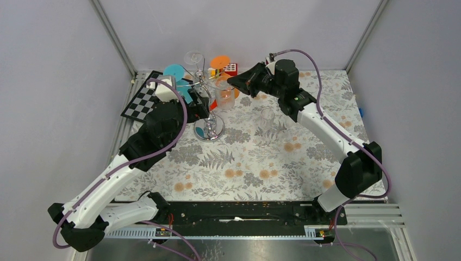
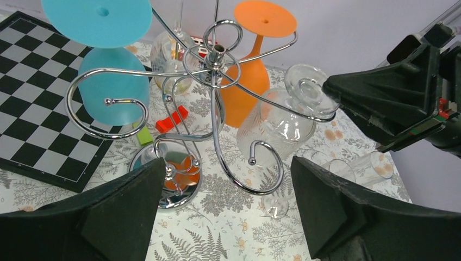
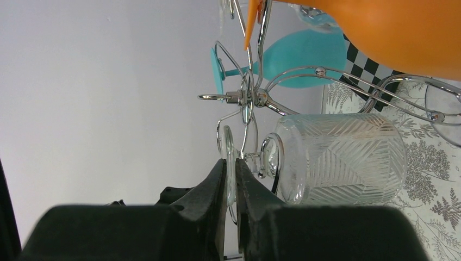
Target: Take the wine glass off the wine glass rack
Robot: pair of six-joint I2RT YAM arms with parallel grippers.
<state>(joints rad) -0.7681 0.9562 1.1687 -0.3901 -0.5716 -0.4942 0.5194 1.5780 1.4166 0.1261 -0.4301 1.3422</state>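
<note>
The wine glass rack [image 2: 216, 54] is a silver wire stand with curled arms and a round shiny base [image 1: 209, 129]. A clear patterned wine glass [image 2: 274, 122] hangs upside down from one arm, its bowl [image 3: 348, 157] pointing down. My right gripper [image 3: 231, 168] is shut on the thin foot disc [image 2: 307, 89] of that glass, reaching in from the right [image 1: 235, 81]. My left gripper [image 2: 228, 201] is open, up near the rack's arms, holding nothing.
A teal glass [image 2: 111, 81], an orange glass [image 2: 253, 76] and another clear glass [image 2: 171, 51] also hang on the rack. A chessboard [image 2: 32, 109] lies to the left. Another clear glass [image 1: 266, 117] rests on the floral cloth to the right. Small red [image 2: 171, 119] and green [image 2: 144, 136] blocks lie behind the base.
</note>
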